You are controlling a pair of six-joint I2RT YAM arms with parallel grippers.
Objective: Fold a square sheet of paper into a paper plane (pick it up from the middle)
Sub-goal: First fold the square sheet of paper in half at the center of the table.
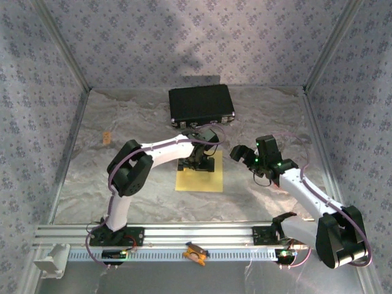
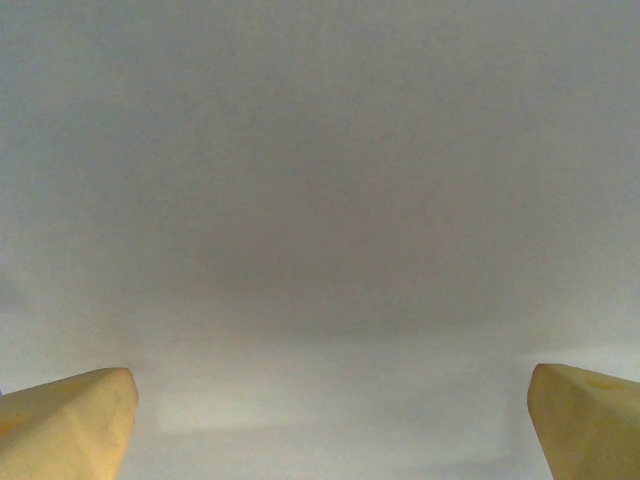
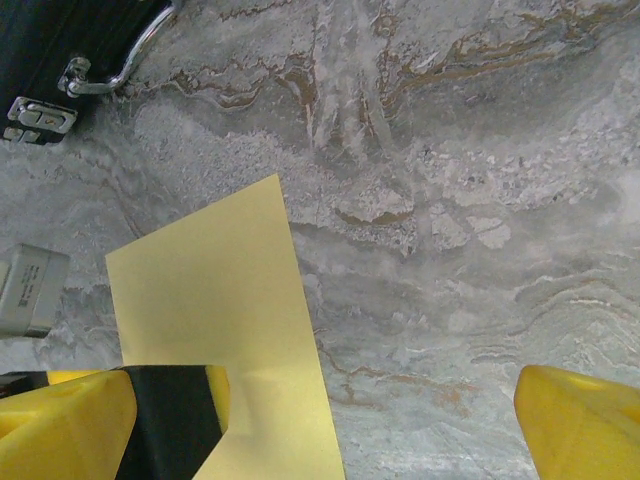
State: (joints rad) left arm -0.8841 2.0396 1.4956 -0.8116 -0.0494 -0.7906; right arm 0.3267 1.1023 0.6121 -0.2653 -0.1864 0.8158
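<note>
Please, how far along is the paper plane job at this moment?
Done: nothing is folded yet; the square sheet of paper lies flat on the table, with no crease visible. In hand: the left gripper is over the sheet's middle with jaws open, so no grip yet; the right gripper, also open, waits just right of the sheet. Left: picking it up from the middle, and every fold.

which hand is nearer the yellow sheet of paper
Left. The left hand sits open right over the square sheet of paper, above its far half. The right hand hovers open off to the sheet's right side.
</note>
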